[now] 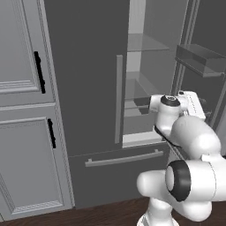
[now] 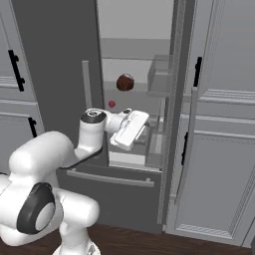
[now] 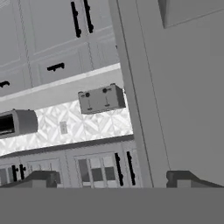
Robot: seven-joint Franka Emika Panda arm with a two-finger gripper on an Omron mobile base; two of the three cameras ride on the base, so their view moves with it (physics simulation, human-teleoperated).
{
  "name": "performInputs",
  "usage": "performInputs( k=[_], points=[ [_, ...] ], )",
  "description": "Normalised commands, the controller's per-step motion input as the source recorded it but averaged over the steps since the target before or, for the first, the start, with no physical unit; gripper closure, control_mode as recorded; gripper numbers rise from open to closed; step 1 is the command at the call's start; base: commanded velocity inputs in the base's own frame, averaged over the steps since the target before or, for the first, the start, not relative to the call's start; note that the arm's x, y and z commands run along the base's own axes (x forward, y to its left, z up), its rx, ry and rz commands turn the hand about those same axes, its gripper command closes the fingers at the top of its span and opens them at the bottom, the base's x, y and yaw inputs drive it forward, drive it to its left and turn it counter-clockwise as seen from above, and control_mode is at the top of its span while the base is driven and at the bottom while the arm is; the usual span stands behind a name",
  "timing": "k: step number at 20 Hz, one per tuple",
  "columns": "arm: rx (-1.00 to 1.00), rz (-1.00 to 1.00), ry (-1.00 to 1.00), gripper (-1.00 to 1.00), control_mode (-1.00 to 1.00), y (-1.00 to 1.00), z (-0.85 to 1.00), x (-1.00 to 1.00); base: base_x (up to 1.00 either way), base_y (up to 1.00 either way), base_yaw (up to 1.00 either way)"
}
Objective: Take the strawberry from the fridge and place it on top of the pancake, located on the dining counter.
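The fridge (image 1: 88,66) stands with its left door shut and its right door swung open, so the glass shelves show. On a shelf inside lies the strawberry (image 2: 111,104), a tiny red berry. My gripper (image 2: 142,130) hangs at the fridge opening, a little below and to the right of the berry and apart from it. In the left base view my gripper (image 1: 201,106) sits at the right edge of the opening. My gripper (image 3: 113,179) is open, its dark tips wide apart with nothing between them. The pancake and the dining counter are out of view.
A dark reddish-brown round lump (image 2: 125,82) rests on the same shelf as the berry, farther back. The open door (image 1: 198,59) carries a bin beside the arm. Light grey cabinets (image 1: 22,88) with black handles flank the fridge. A bottom drawer (image 1: 119,167) lies below the opening.
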Motion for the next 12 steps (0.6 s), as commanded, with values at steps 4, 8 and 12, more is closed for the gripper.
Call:
performInputs(
  k=[4,8,12],
  points=[
    [0.51,-0.14,-0.32,-1.0,-1.0,1.0,-0.2,0.43,0.0,0.0,0.0],
    [0.57,-0.26,-0.46,-1.0,-1.0,0.96,-0.16,0.36,0.0,0.0,0.0],
    [0.49,-0.29,-0.48,-1.0,-1.0,0.97,-0.36,0.42,0.0,0.0,0.0]
  ],
)
